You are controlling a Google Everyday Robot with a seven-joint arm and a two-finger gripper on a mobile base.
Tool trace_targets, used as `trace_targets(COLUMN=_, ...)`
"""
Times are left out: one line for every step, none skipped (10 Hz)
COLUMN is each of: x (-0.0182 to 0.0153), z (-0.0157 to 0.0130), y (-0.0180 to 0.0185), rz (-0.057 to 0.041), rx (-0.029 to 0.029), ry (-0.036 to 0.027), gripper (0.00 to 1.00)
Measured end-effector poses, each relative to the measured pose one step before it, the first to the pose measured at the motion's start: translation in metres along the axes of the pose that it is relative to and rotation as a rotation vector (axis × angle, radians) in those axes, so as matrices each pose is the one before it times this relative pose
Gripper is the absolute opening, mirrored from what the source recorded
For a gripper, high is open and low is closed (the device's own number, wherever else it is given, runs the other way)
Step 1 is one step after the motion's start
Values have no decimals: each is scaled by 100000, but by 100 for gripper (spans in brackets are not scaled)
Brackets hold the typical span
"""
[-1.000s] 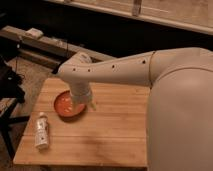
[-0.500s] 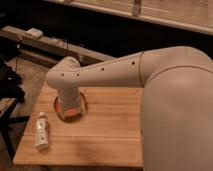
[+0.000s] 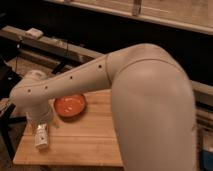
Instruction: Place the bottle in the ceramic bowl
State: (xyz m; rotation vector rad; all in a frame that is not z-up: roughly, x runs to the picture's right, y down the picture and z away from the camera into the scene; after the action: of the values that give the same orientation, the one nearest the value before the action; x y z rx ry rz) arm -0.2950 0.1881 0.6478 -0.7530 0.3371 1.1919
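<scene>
The bottle (image 3: 41, 139) is small and clear with a pale label. It lies on the front left part of the wooden table (image 3: 85, 142). The ceramic bowl (image 3: 70, 105) is orange-red inside and sits behind and to the right of the bottle; nothing shows in it. My white arm reaches from the right across the table to the left. My gripper (image 3: 43, 125) hangs below the wrist, right over the bottle's upper end, and hides part of it.
The table's left edge (image 3: 22, 140) and front edge lie close to the bottle. A dark bench runs behind the table with a white object (image 3: 34, 33) on it. A black stand is at the far left. My arm's bulky body (image 3: 155, 115) covers the table's right side.
My arm has swung left and towards the front, from over the bowl to over the bottle. The bowl is now uncovered. The bottle and bowl have not moved.
</scene>
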Motion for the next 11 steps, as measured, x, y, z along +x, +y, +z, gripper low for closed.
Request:
trace_targets(x=39, z=801, y=1624, rz=-3185, rx=49, ry=52, gripper=65)
trace_targets(x=-35, z=1114, y=1534, rz=-3469, rx=896, ry=-66, gripper=65)
trace_targets(x=-438, z=1760, y=1171, rz=-3589, rx=2111, ry=-98, gripper=65)
trace_targets(x=-465, z=1393, y=951, rz=-2281, rx=1059, ry=576, gripper=65)
trace_targets(x=-658, z=921, y=63, rz=-950, rx=650, ry=331, gripper=65)
trace_targets(x=-934, z=1180, y=-303, rz=-903, rx=431, ry=776, gripper=65)
trace_targets(x=-614, z=848, y=-339, rz=-138, rx=-42, ry=622, gripper=65)
trace_targets(x=-459, z=433, y=-212, rz=-64, rx=-82, ry=303, gripper=65)
trace_targets(x=-317, z=128, y=-127, rz=-147, rx=-80, ry=-102, gripper=65)
trace_targets(x=-444, z=114, y=-369, rz=33, rx=-272, ry=-156, gripper=65)
trace_targets(x=-193, z=255, y=-466, rz=507, rx=-110, ry=257, gripper=65)
